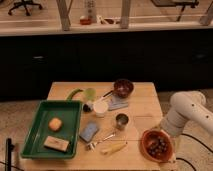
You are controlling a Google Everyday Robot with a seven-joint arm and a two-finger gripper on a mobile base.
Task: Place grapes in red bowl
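Grapes (158,146): a dark cluster lying inside the red bowl (146,144), which sits at the near right corner of the wooden table (145,100)

Claw (163,133): at the end of the white arm (187,111), low over the far right rim of the red bowl, just beside the grapes. I cannot tell whether it is open or closed, or whether it has hold of anything

Green tray (38,120): on the left side of the table, holding an orange (55,123) and a brown block (56,144), apart from each other

Mid-table: a white cup (100,108), a metal cup (121,121), a blue sponge (90,132) and a fork (100,141). A dark bowl (123,88) stands near the far edge
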